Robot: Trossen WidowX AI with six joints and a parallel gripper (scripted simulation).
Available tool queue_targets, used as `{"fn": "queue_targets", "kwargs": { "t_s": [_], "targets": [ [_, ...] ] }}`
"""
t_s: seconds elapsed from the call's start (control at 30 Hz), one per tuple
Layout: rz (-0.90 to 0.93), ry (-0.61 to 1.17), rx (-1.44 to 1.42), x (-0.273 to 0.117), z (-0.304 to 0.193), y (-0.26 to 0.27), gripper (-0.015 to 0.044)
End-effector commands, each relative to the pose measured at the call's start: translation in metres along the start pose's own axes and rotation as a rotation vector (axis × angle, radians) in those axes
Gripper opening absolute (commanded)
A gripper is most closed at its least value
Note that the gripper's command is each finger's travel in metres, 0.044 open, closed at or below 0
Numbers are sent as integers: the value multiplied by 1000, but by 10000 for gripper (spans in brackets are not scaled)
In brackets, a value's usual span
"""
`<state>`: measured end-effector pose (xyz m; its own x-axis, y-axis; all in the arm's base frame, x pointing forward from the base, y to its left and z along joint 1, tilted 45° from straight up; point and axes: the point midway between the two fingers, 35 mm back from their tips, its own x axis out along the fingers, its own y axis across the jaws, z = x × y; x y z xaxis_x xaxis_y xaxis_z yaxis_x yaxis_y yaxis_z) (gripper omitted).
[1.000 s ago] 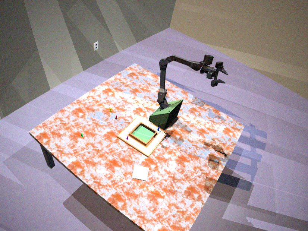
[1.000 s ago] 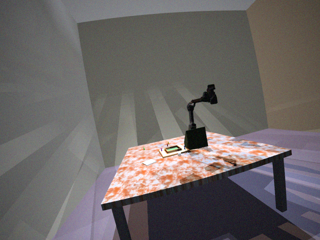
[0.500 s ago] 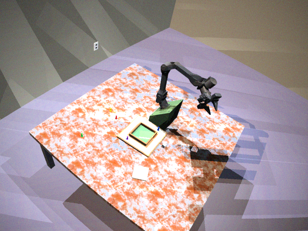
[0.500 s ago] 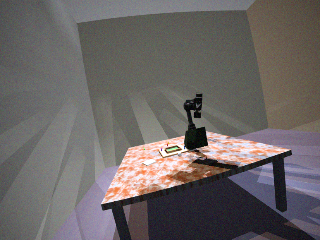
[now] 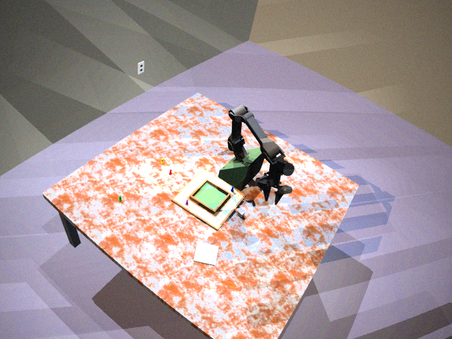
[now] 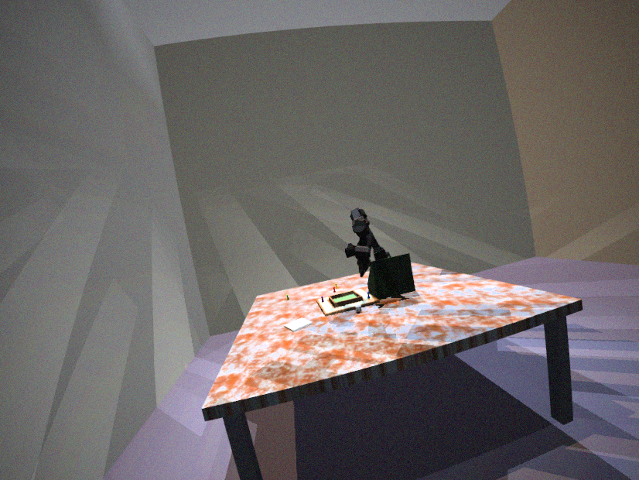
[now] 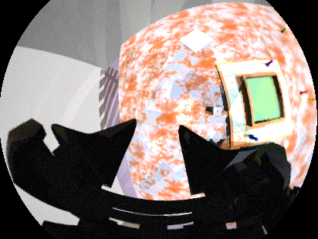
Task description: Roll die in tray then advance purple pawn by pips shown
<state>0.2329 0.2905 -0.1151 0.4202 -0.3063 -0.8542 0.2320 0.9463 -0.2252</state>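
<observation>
While hand (image 5: 273,198) hangs apart, empty: one die (image 5: 241,214), one tray (image 5: 210,196), five pawns.

Five pawns (image 5: 120,198), one die (image 5: 241,214), one tray (image 5: 210,196), one card (image 5: 206,253).

The gripper (image 5: 272,198) hangs above the table (image 5: 145,233). In the top view, the die (image 5: 241,214) lies just left of it, the tray (image 5: 210,196) on its board farther left.
</observation>
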Motion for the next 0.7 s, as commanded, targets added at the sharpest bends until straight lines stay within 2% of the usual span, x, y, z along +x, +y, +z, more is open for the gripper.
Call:
{"fn": "queue_targets", "kwargs": {
  "t_s": [0.0,0.27,0.53,0.67],
  "targets": [
    [-177,95,-41,41,13,-46,275],
    [-483,307,-163,85,27,-141,275],
    [-489,312,-165,84,29,-147,275],
    [-489,312,-165,97,25,-154,275]
  ]
}}
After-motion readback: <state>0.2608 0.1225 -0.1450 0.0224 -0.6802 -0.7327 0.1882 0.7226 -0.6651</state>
